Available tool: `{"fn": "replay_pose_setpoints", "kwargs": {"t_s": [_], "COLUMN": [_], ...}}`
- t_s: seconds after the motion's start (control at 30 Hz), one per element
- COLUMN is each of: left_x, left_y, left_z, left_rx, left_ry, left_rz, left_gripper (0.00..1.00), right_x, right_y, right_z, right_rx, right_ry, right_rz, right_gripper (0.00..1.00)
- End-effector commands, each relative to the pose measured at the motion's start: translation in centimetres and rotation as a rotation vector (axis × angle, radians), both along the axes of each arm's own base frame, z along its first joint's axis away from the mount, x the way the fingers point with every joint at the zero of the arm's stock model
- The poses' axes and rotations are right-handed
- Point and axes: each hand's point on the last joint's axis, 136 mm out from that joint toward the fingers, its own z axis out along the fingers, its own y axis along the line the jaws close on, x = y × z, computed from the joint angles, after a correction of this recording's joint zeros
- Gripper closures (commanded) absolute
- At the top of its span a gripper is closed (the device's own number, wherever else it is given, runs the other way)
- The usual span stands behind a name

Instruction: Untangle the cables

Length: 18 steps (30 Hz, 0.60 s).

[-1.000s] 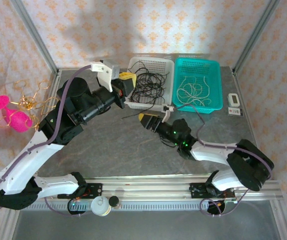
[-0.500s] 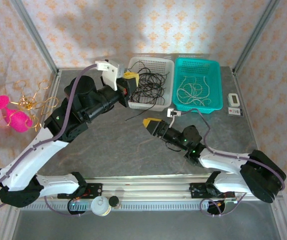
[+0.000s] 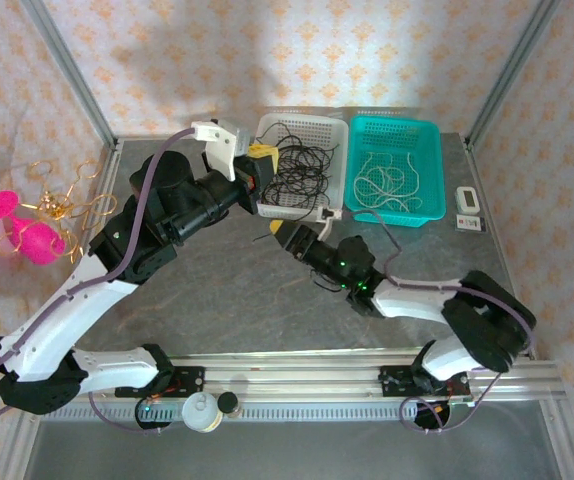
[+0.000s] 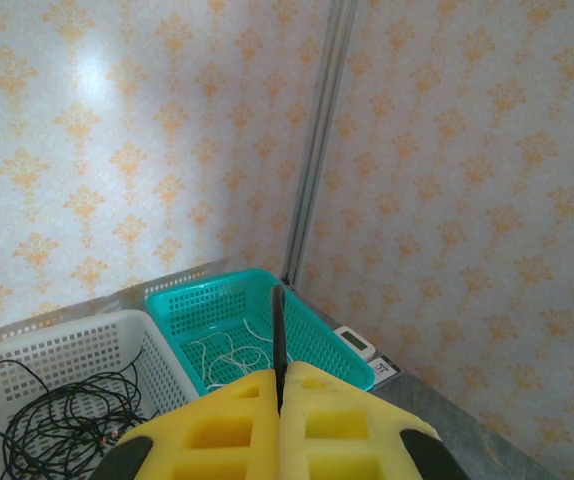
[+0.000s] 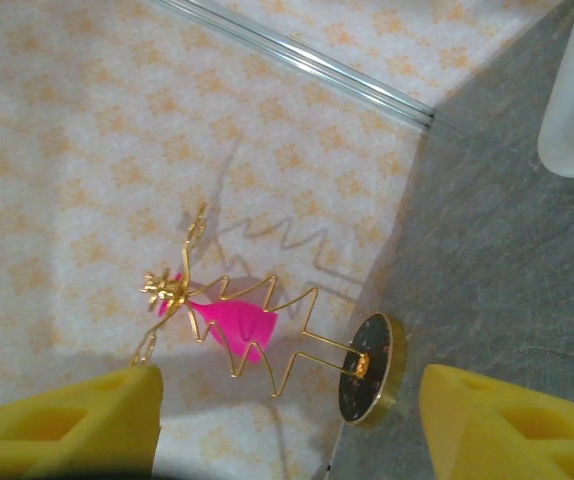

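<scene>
The left end effector (image 4: 279, 405) was clamped on a thin black cable (image 4: 278, 330) beside the white plastic mesh basket (image 3: 267, 125). The right end effector (image 3: 287, 233) gaped empty over the grey bench (image 3: 217, 290). The sorting step seemed to be in hand, and the next move likely called for dropping the cable into that basket.

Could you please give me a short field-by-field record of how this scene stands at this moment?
white basket: holds loose black cables
teal basket: holds white cables
left gripper: jaws shut on a thin black cable, at the white basket's left side
right gripper: jaws open, nothing between them, in front of the white basket
gold wire ornament: at the table's left edge
</scene>
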Motion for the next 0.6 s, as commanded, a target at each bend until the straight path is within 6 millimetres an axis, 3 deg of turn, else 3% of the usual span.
{"fn": "replay_pose_setpoints", "kwargs": {"t_s": [0.0,0.13,0.23,0.37,0.57], "left_x": [-0.8,-0.9,-1.0,-0.7,-0.8], "left_y": [0.5,1.3,1.9,2.7,3.3], "left_z": [2.3,2.6,2.4,1.1,-4.5], "left_rx": [-0.042,-0.038,-0.026,0.015,0.138], "left_ry": [-0.049,-0.057,-0.051,-0.015,0.092], "left_rz": [-0.009,0.024,0.044,0.088,0.106], "left_gripper": [1.00,1.00,1.00,1.00,1.00], "right_x": [0.0,-0.5,-0.6,1.0,4.5], "right_y": [1.3,0.7,-1.0,-5.0,-13.4], "right_z": [0.8,-1.8,-2.6,-2.3,1.8], "right_rx": [-0.005,-0.153,-0.337,-0.762,-1.243], "right_ry": [-0.069,-0.128,-0.248,-0.467,-0.723], "right_rz": [-0.015,-0.047,-0.094,-0.233,-0.459], "right_gripper": [0.54,0.82,0.95,1.00,1.00]}}
